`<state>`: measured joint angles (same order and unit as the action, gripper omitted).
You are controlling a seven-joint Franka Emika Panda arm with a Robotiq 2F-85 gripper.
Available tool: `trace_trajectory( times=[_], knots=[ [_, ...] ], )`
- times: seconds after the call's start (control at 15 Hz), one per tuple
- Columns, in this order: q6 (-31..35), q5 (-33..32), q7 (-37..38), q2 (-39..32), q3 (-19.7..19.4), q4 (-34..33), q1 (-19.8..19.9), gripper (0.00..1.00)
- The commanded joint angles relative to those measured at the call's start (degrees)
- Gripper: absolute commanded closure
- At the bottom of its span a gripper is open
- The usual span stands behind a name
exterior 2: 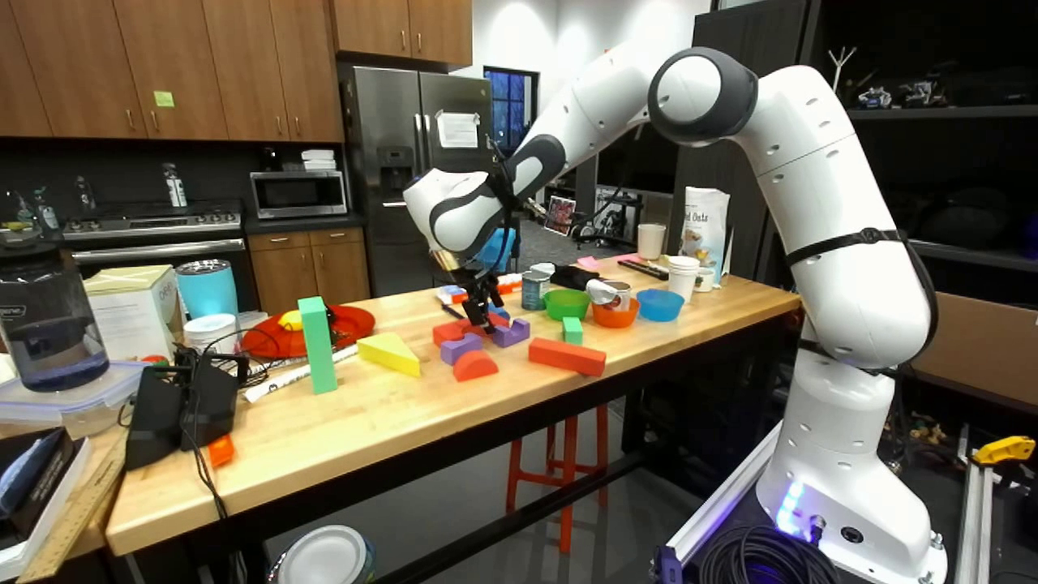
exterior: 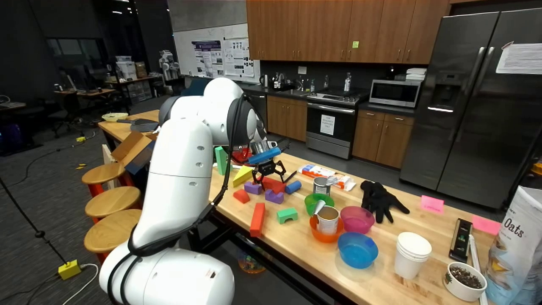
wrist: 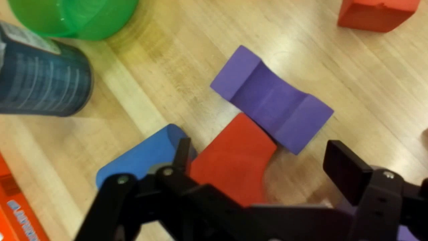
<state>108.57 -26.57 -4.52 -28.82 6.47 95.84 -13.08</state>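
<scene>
A sideways knock was judged the chief risk around the wide-spread gripper (wrist: 259, 150).
At the bottom of the wrist view, its fingers (wrist: 347, 169) were parted wide, with nothing held. The red block (wrist: 230, 164), at lower centre, was framed between them; whether it was touched could not be told. At lower left, the blue block (wrist: 140, 157) was partly covered by a finger and was judged liable to be rolled by a low descent. The purple block (wrist: 272, 100), set against or just beside the red one, could be dragged along by any push. Farther off, the can (wrist: 43, 77) at left and the green bowl (wrist: 77, 20) at upper left could be struck by a broad swing.
</scene>
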Motion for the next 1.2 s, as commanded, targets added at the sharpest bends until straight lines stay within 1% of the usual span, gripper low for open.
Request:
trace_trajectory(
  times=[0.0,0.2,0.27,0.6,0.8,1.13],
  knots=[
    [7.2,-9.5,2.0,5.0,-1.9,6.7,-1.9,0.00],
    [16.7,-17.4,6.4,5.6,-2.4,9.0,-1.4,0.00],
    [11.6,-13.7,3.8,2.9,-1.1,5.1,-1.1,0.00],
    [13.0,-14.6,4.1,2.6,-1.1,5.5,-1.1,0.00],
    [14.1,-14.2,2.6,2.1,-0.9,5.2,-0.6,0.00],
    [18.6,-13.9,1.5,-0.2,-0.9,4.0,0.0,0.00]
  ],
)
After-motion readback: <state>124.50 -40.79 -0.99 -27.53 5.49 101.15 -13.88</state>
